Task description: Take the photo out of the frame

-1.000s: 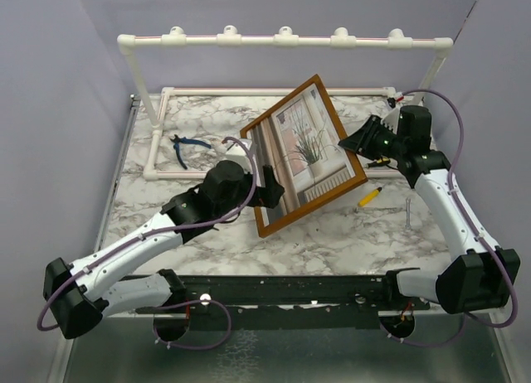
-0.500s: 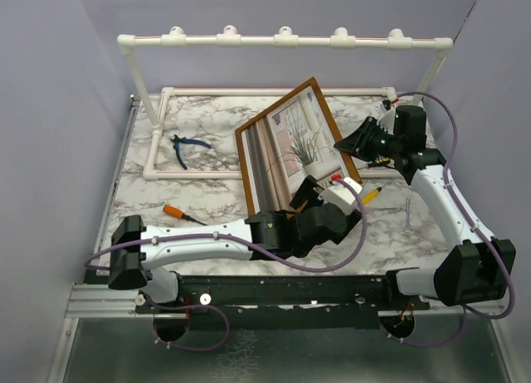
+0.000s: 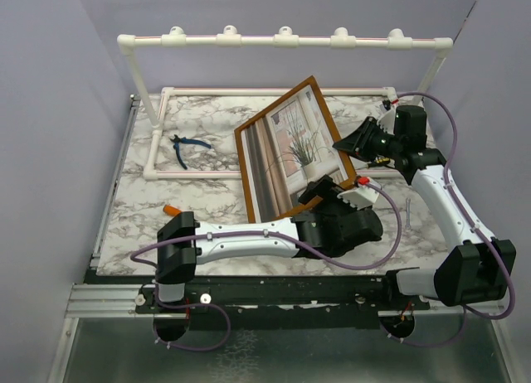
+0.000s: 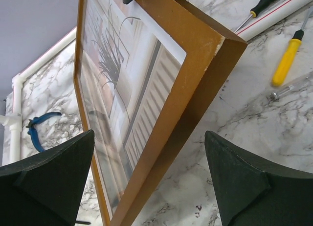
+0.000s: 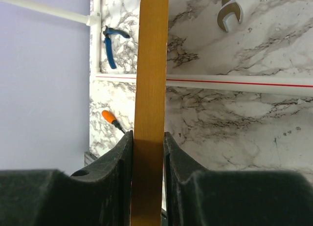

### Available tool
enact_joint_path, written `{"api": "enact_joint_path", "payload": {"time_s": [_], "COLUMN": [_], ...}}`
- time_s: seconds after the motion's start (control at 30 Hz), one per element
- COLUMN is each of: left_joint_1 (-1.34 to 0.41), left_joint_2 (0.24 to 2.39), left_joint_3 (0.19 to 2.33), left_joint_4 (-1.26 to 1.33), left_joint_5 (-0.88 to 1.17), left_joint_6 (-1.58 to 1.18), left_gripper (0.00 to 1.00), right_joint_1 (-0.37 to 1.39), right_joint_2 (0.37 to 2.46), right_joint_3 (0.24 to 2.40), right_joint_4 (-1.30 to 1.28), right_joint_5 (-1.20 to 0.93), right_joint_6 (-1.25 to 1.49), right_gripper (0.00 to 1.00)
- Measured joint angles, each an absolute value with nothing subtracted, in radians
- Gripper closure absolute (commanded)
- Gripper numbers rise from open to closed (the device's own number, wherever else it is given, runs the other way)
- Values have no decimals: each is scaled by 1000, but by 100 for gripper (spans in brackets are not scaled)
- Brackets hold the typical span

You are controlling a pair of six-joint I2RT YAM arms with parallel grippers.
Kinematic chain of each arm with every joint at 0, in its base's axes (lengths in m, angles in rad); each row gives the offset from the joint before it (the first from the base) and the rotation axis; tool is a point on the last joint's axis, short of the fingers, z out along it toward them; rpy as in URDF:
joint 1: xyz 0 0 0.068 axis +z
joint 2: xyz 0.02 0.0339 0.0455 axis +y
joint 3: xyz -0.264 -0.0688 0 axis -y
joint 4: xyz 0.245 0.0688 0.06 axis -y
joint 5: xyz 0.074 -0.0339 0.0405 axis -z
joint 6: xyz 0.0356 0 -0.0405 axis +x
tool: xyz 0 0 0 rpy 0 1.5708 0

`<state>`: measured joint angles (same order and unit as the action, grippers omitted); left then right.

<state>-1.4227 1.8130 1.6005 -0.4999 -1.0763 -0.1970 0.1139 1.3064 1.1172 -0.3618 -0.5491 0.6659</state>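
One frame [image 5: 151,64] in right end effector [image 5: 147,138]; left end effector [image 4: 149,135] wide.

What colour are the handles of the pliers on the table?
The pliers have blue handles, seen best in the right wrist view.

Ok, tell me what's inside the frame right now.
The photo sits inside the frame, its face showing: curtains, a window, a potted plant. The frame's back faces away from every camera, so whatever holds the print in cannot be seen.
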Motion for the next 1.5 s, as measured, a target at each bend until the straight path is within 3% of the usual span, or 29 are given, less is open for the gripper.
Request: {"api": "enact_joint_path", "payload": {"time_s": [0.13,0.3,0.47,0.5,0.6,0.67,0.8,0.97,1.27,1.5], "left_joint_1": [-1424,-1425,-1428,-1429,-1435,-1443,-1451,-1455,-1455,-1455], "left_joint_2": [1869,1936,1982,1989,2009,2022,2032,2032,2001,1837], "left_joint_3": [1642,1684,1728,1737,1761,1766,1766,1773,1778,1761], "left_joint_4": [-529,-566,-598,-601,-607,-630,-648,-653,-659,-600], "left_joint_5": [-1119,-1173,-1234,-1247,-1271,-1300,-1340,-1364,-1382,-1354], "left_joint_6": [-197,-186,-178,-176,-173,-133,-117,-117,-154,-190], "left_gripper": [33,40,58,65,100,100,100,100,100,100], "right_joint_1": [114,114,114,114,114,114,118,118,118,118], "right_joint_2": [1306,1303,1295,1293,1285,1280,1276,1271,1110,970], "right_joint_3": [1117,1115,1110,1110,1109,1109,1110,1148,1223,1207], "right_joint_4": [-361,-360,-360,-361,-356,-357,-360,-374,-406,-400], "right_joint_5": [-554,-556,-557,-557,-556,-556,-561,-539,-338,-167], "right_joint_6": [674,681,682,682,693,701,683,644,594,572], "right_gripper": [100,99,93,91,79,70,40,17,14,14]}}
